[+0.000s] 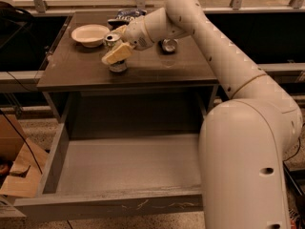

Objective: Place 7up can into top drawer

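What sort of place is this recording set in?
Probably an office or lab test area: a counter with an open drawer, a bowl on top, a cardboard box beside it. The gripper is over the counter, near the bowl.
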